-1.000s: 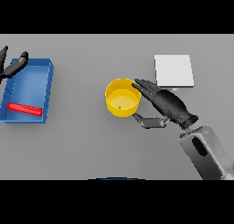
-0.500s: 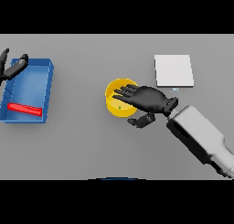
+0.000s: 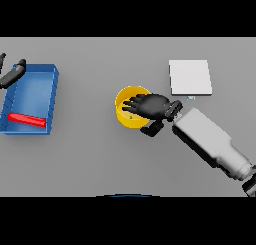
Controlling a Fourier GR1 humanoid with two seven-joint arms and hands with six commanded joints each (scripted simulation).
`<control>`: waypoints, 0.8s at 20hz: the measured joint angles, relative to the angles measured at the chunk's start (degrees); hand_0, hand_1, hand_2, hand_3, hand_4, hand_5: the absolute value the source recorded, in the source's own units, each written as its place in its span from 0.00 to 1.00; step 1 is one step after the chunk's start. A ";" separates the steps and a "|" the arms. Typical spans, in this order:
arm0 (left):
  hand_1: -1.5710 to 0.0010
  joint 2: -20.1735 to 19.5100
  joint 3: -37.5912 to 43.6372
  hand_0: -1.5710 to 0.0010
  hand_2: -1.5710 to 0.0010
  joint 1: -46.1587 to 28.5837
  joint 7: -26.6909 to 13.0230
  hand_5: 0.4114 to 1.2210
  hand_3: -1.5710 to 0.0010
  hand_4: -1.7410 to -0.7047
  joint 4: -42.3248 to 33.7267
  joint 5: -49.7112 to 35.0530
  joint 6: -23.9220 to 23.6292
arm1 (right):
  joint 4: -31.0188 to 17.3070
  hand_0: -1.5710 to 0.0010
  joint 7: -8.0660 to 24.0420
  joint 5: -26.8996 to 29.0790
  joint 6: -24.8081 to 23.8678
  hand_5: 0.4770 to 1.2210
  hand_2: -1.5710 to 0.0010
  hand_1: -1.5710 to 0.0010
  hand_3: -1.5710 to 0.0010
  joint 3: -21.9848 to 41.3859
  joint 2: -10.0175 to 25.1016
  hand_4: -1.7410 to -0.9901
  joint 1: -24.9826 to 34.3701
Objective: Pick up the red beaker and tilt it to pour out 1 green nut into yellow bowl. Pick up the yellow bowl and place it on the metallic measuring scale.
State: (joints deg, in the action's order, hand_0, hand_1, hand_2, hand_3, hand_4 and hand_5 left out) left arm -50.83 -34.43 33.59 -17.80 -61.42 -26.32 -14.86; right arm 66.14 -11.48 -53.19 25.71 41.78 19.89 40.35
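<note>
The yellow bowl (image 3: 131, 106) is sitting on the grey worktop (image 3: 100, 154), well apart from the metallic scale (image 3: 189, 77) lying up and to its right. The right hand (image 3: 150, 107) is spreading over the bowl's open top, fingers (image 3: 131, 105) extended and gripping nothing. 1 small green nut (image 3: 131, 118) is lying inside. The bowl is probably light and rigid; a rim grip with the thumb outside the wall should hold. Keep it level. The left hand (image 3: 12, 74) is idling beside the blue tray (image 3: 52, 94).

Grey table (image 3: 90, 159). On it: yellow bowl (image 3: 123, 114) near the centre; blue tray (image 3: 54, 81) well left of the bowl; white square scale (image 3: 189, 77) right of the bowl.
</note>
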 measured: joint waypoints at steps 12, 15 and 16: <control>1.00 -0.44 0.27 1.00 1.00 0.23 -0.35 0.35 1.00 0.99 -0.48 -0.36 0.24 | -2.62 0.33 0.57 1.02 3.14 0.81 0.45 0.36 0.63 0.01 -1.71 0.25 1.02; 1.00 -0.73 0.41 1.00 1.00 -0.30 0.23 0.35 1.00 0.98 -1.23 -0.37 -0.42 | -2.73 0.17 -0.28 1.67 2.74 0.90 0.26 0.18 0.40 0.15 -1.67 0.14 1.12; 1.00 -0.64 0.29 1.00 1.00 -0.03 -0.34 0.35 1.00 0.98 -1.09 -0.26 -0.47 | -2.42 0.14 -0.08 1.54 2.71 0.92 0.24 0.15 0.34 0.34 -1.71 0.11 1.43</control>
State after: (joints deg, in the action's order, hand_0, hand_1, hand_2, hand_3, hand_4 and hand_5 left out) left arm -51.47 -34.14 33.56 -18.14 -62.51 -26.59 -15.32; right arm 63.72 -11.56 -51.65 28.42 42.12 18.18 41.78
